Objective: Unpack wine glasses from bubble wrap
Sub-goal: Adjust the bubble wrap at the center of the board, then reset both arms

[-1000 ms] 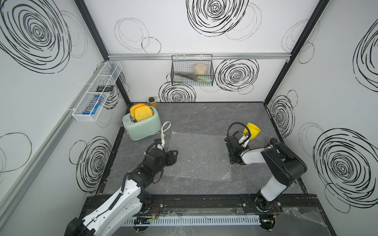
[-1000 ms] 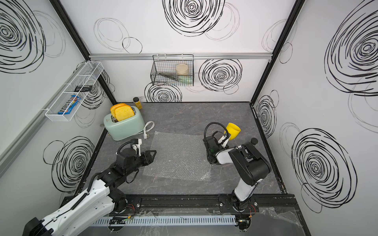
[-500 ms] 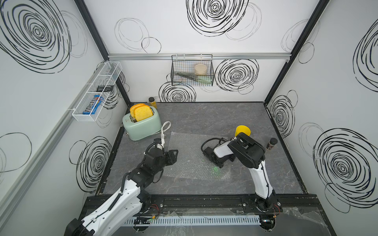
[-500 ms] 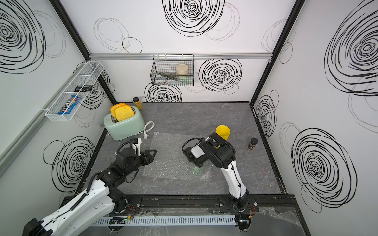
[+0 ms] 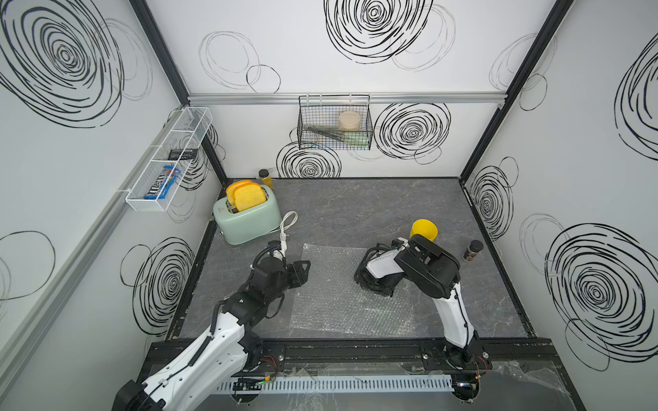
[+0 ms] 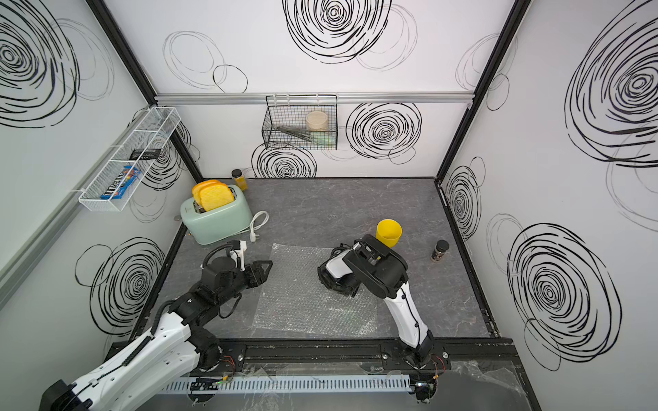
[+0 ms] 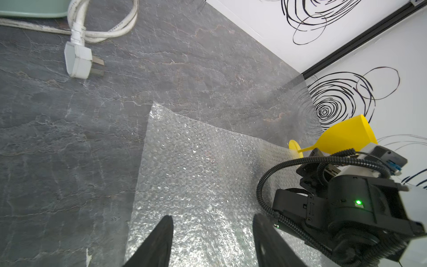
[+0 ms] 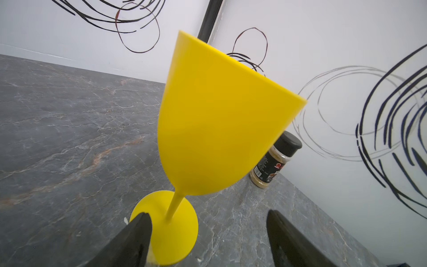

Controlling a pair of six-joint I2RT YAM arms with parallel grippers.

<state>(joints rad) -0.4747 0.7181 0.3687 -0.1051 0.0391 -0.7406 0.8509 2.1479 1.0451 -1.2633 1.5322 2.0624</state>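
Goblet (image 8: 215, 120) stands upright on the table (image 8: 69, 115), its stem between the parted jaws of the right gripper (image 8: 207, 213) and its foot close by one finger, at the edge of the bubble wrap (image 7: 196, 166). A careless retreat could snag that foot and topple it. Left gripper (image 7: 213, 216) hangs over the sheet, jaws apart and empty. A second ago the right jaws were clamped on the tilted goblet.
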